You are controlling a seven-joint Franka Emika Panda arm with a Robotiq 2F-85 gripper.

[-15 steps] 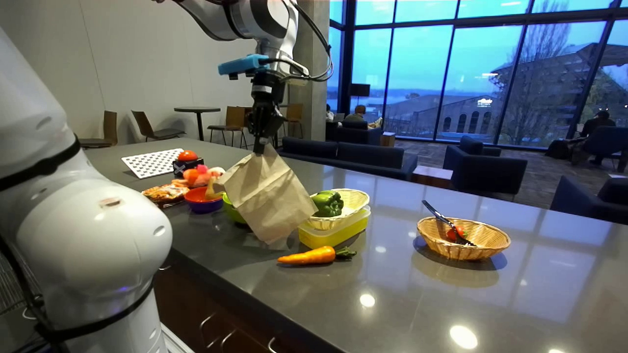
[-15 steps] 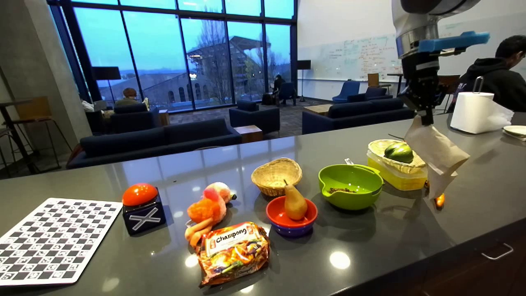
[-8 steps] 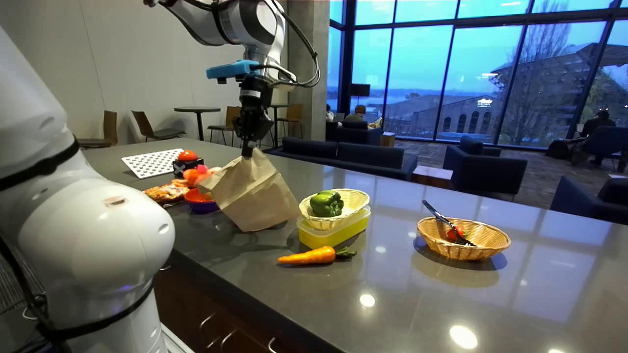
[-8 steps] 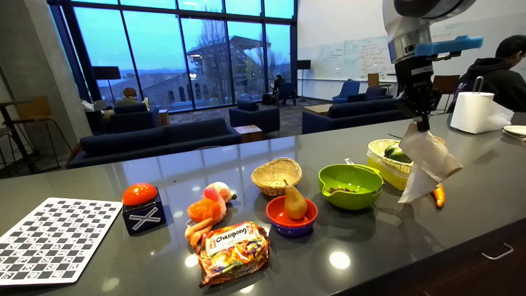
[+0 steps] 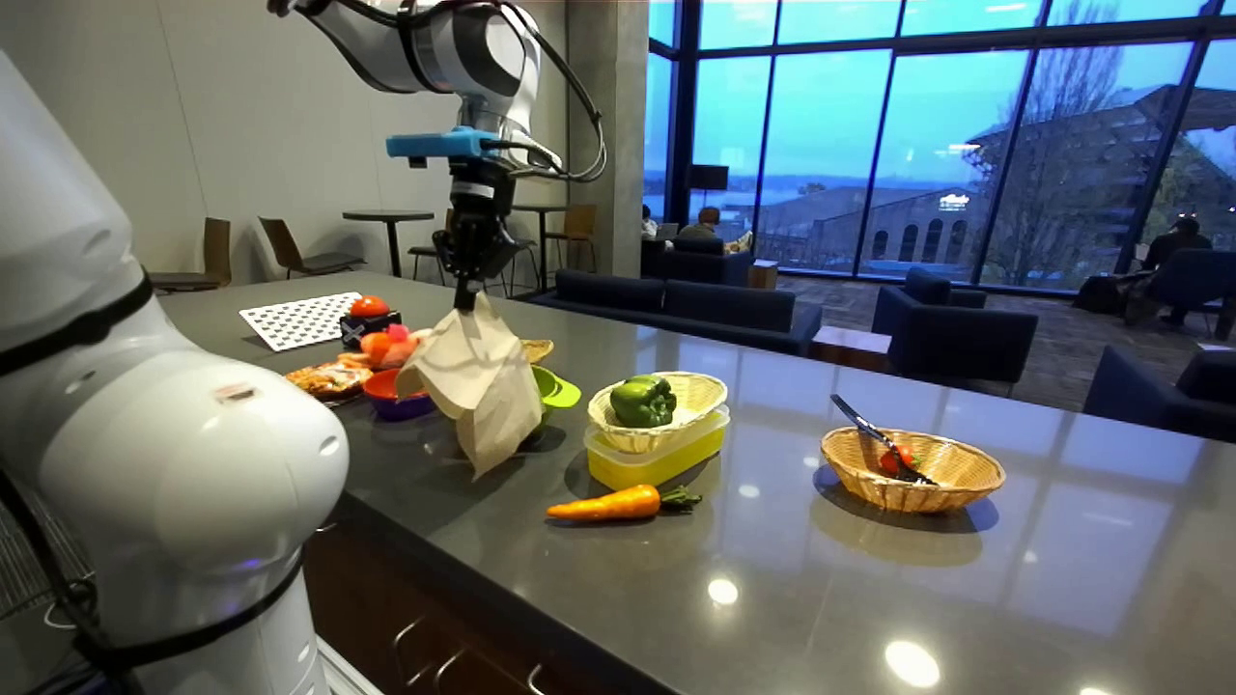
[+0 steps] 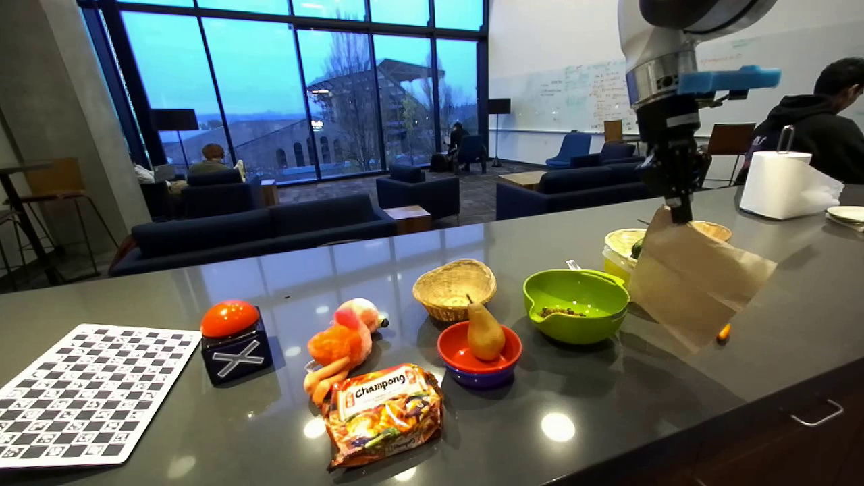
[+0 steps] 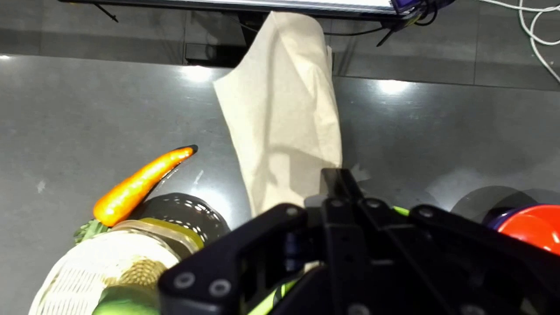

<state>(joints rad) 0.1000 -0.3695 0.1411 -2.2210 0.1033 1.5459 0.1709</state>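
Several things crowd the counter [image 5: 821, 598] in an exterior view: the gripper [image 5: 465, 301], jaws pressed together, pinches an edge of the paper bag [image 5: 478, 386], which hangs over the counter and hides most of a green bowl [image 5: 558, 389]. Near it, a pale basket [image 5: 700, 398] with a green pepper [image 5: 643, 402] sits on a yellow container [image 5: 657, 466], behind a carrot [image 5: 613, 504]. In an exterior view, the bag blocks much of that container; a pear [image 6: 484, 332] stands in a red bowl [image 6: 453, 345] beside a packet [image 6: 388, 422] reading "Champong"; a dark box [image 6: 236, 363] bears an X; writing on the whiteboard [image 6: 587, 94] is blurred. In the wrist view, the bag slants away from the fingertips [image 7: 330, 181], between the carrot and the red bowl.
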